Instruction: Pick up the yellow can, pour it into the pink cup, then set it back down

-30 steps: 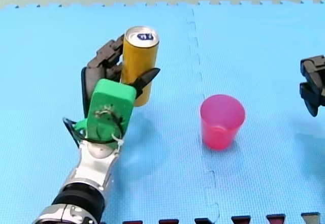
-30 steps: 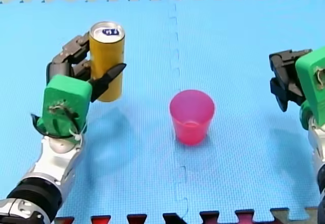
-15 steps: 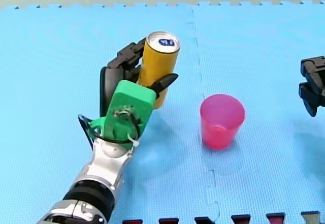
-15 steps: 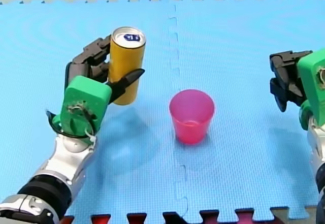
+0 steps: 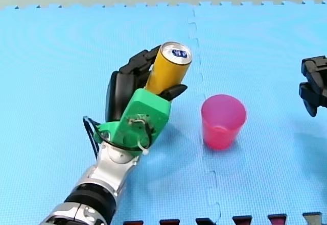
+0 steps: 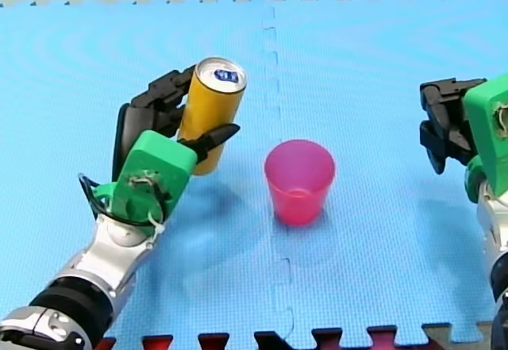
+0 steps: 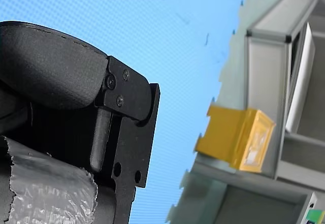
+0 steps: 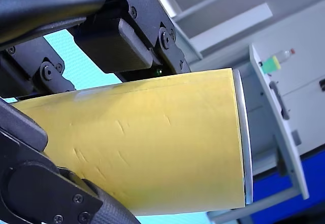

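My left hand (image 5: pixel 148 84) is shut on the yellow can (image 5: pixel 168 71), lifted off the blue mat and tilted with its silver top leaning toward the pink cup (image 5: pixel 223 121). The can's top (image 6: pixel 220 73) is left of the cup and short of its rim. The cup (image 6: pixel 298 180) stands upright near the mat's middle. In the second wrist view the can's yellow side (image 8: pixel 152 142) runs between black fingers (image 8: pixel 56 0). My right hand (image 6: pixel 446 124) is at the right edge, apart from the cup, with its fingers curled and nothing in it.
The blue foam mat (image 5: pixel 61 56) covers the whole surface, with a seam (image 5: pixel 196 36) running behind the cup. Red and black blocks (image 6: pixel 317 340) line the near edge. The first wrist view shows a yellow box (image 7: pixel 238 137) and grey frames beyond the mat.
My left hand has carried the can to the right, toward the cup, and tilted it further. The cup and my right hand have stayed put.
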